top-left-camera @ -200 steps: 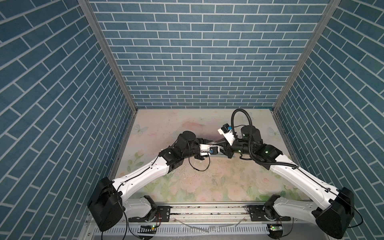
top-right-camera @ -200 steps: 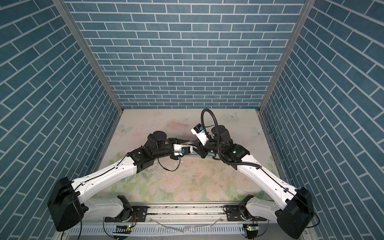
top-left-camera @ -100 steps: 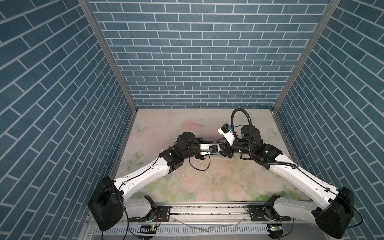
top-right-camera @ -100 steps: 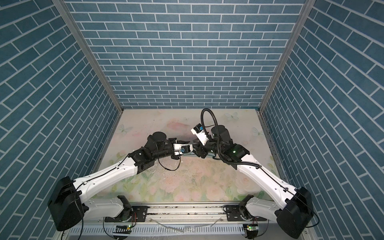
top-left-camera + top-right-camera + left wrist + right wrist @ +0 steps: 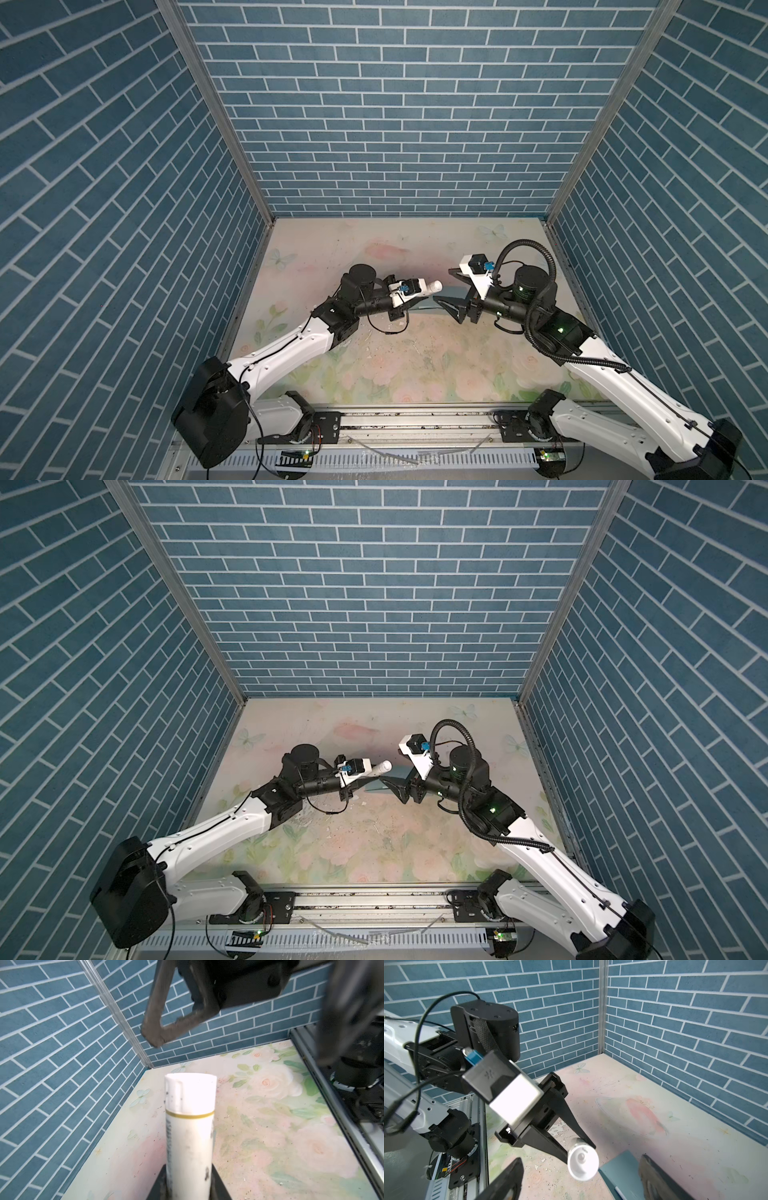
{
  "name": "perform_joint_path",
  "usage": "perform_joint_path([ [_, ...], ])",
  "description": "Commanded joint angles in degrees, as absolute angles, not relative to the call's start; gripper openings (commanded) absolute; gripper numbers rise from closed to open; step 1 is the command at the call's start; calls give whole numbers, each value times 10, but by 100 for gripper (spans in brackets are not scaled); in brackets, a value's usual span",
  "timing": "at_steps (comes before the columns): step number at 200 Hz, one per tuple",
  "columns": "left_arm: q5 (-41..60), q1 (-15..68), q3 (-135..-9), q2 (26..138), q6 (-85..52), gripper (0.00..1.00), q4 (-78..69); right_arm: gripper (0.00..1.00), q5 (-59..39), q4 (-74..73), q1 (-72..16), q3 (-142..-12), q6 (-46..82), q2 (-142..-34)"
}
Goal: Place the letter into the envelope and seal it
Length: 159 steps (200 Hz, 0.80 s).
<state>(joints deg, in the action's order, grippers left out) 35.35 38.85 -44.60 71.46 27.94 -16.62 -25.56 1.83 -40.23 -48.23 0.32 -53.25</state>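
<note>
Along the near edge runs the rail (image 5: 415, 420) with both arm bases, left and right. From there the arms reach in over the floral table (image 5: 415, 365) and meet near its middle.

The envelope (image 5: 420, 306) lies flat on the table at the middle, under the two grippers, and only part of it shows between them in both top views. In the right wrist view a thin white strip (image 5: 618, 1190) shows at one of its edges. It is too small to say whether that is the letter.

Above the envelope the left gripper (image 5: 577, 1147) is clamped narrow on a white tube (image 5: 190, 1136) with a gold band under its cap. The tube lies level and its capped end points right.

The right gripper (image 5: 442, 284) faces it with jaws spread wide, holding nothing. The cap sits beyond the two fingertips (image 5: 508, 1178), clear of both.

At the far side stands the blue brick wall (image 5: 395, 124).
</note>
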Motion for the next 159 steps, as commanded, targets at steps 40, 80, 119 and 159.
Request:
perform_joint_path([
  [40, 437, 383, -453, 703, 249, 0, -180, 69, -331, -13, -404, -478, -29, -564],
  [80, 450, 383, -463, 708, 251, 0, -160, 59, -368, -17, -404, -487, -39, -588],
  [119, 454, 383, -465, 710, 249, 0, -158, 52, -392, -35, -404, -489, -36, -604],
  [159, 458, 384, -469, 713, 249, 0, -151, 46, -403, -47, -405, -489, -33, -614],
])
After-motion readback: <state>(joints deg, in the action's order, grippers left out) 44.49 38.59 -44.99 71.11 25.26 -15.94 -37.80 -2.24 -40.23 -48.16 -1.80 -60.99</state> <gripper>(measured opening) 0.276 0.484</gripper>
